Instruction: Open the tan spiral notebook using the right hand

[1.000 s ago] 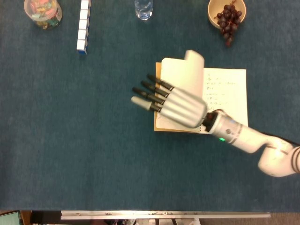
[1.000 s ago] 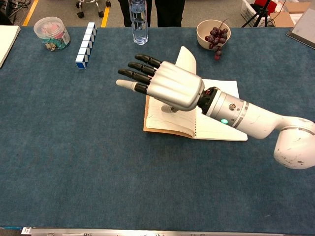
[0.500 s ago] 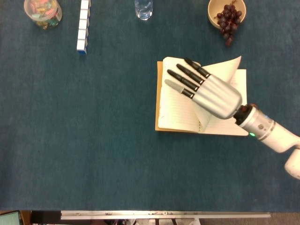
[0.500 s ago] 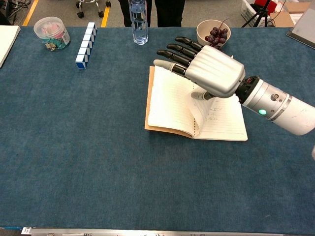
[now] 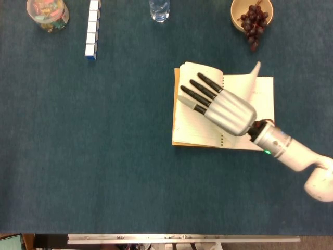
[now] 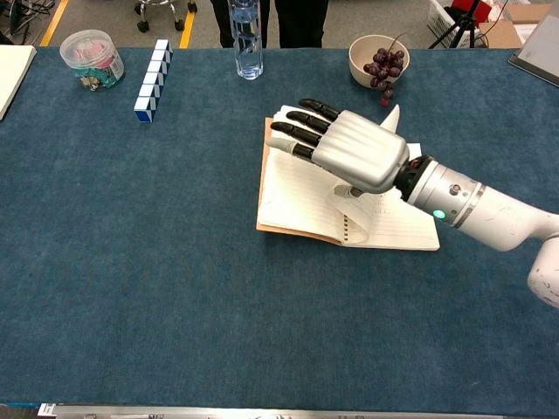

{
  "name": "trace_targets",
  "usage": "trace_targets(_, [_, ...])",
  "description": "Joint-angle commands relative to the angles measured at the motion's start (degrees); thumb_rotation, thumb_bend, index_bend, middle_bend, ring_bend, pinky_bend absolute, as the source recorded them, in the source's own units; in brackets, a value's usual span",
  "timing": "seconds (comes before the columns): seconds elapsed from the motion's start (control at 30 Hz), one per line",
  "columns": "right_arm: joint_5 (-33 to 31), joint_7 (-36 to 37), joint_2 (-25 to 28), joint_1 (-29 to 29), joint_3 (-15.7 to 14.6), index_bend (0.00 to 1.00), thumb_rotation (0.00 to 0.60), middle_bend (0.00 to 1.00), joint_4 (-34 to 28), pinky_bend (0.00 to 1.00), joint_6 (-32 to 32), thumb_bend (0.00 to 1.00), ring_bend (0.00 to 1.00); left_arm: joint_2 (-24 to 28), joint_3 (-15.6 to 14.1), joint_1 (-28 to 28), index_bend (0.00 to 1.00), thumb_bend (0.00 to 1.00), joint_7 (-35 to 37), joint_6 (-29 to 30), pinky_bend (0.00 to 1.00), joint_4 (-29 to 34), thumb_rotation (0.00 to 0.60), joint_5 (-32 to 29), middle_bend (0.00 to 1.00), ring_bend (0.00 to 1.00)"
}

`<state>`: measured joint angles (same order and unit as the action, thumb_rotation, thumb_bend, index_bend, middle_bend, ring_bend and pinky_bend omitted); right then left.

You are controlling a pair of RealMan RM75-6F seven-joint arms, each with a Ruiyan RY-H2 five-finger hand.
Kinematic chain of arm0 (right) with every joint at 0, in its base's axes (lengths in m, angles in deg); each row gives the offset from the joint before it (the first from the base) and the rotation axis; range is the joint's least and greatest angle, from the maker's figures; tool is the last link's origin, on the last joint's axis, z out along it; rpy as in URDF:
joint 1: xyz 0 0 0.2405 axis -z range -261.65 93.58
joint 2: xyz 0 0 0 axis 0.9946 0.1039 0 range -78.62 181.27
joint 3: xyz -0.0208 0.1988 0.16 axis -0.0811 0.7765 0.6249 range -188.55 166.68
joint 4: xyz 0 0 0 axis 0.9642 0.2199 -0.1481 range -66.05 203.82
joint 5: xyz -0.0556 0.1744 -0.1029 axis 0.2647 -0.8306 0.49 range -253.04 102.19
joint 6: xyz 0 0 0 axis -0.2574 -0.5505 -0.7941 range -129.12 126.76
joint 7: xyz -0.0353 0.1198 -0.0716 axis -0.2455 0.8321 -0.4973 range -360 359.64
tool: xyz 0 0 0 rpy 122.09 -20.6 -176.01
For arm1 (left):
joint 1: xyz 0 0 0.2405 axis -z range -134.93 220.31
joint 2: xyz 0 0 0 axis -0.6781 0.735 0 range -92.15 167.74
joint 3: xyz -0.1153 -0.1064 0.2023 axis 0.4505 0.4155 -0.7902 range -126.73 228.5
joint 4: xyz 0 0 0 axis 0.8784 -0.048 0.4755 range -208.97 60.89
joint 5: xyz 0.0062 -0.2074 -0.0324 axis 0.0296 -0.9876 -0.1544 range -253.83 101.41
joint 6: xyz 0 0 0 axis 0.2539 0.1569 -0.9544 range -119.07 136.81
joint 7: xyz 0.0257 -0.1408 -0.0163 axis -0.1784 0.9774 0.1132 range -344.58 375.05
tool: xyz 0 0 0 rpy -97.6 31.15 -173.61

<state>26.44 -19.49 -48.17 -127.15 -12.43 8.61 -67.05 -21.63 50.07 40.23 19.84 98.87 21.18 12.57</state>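
Note:
The tan spiral notebook (image 5: 193, 130) lies open on the blue table, cream lined pages facing up and its tan cover showing along the left edge. In the chest view the notebook (image 6: 293, 196) shows a page curling up beside the spiral under the hand. The same page's top end sticks up behind the hand. My right hand (image 5: 223, 109) hovers palm down over the middle of the book, fingers stretched out and apart toward the top left page. Seen from the chest, the right hand (image 6: 349, 150) holds nothing that I can see. My left hand is out of sight.
A bowl of grapes (image 5: 251, 15) stands behind the notebook to the right. A water bottle (image 5: 159, 9), a row of blue and white cubes (image 5: 92, 28) and a clear jar (image 5: 48, 13) line the far edge. The table's front edge runs along the bottom.
My right hand swept from the notebook's left edge to the right, turning pages over. It has since come back a little left and lower over the open book.

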Motion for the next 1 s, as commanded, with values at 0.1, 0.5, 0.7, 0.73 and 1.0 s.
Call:
trace_targets(0.1, [-0.24, -2.0, -2.73, -1.89, 0.7, 0.0, 0.6, 0.06, 1.15, 0.01, 2.61, 0.09, 0.0, -0.05, -0.1, -0.15, 0.32, 0.51, 0.2, 0.14, 0.17, -0.19, 0.6, 0.01, 0.28, 0.17])
trace_targets(0.5, [-1.64, -4.54, -4.89, -2.73, 0.79, 0.0, 0.6, 0.06, 2.6, 0.01, 5.62, 0.09, 0.0, 0.03, -0.2, -0.5, 0.32, 0.51, 1.05, 0.56, 0.17, -0.79, 0.6, -0.01, 0.28, 0.17])
trace_targets(0.7, [-1.3, -3.21, -3.13, -2.16, 1.03, 0.0, 0.6, 0.06, 0.1, 0.01, 2.8, 0.09, 0.0, 0.29, -0.2, -0.78, 0.32, 0.51, 1.44, 0.96, 0.17, -0.93, 0.6, -0.08, 0.28, 0.17])
trace_targets(0.73, [-1.12, -2.96, -2.24, -1.95, 1.12, 0.0, 0.6, 0.06, -1.0, 0.01, 1.87, 0.09, 0.0, 0.35, -0.17, -0.81, 0.32, 0.51, 1.45, 1.01, 0.17, -0.96, 0.6, -0.16, 0.28, 0.17])
trace_targets(1.0, [-0.79, -3.54, 8.38, 1.09, 1.86, 0.0, 0.6, 0.07, -12.14, 0.01, -4.73, 0.09, 0.0, 0.32, -0.15, -0.74, 0.32, 0.51, 1.41, 1.07, 0.17, -0.87, 0.6, 0.16, 0.28, 0.17])
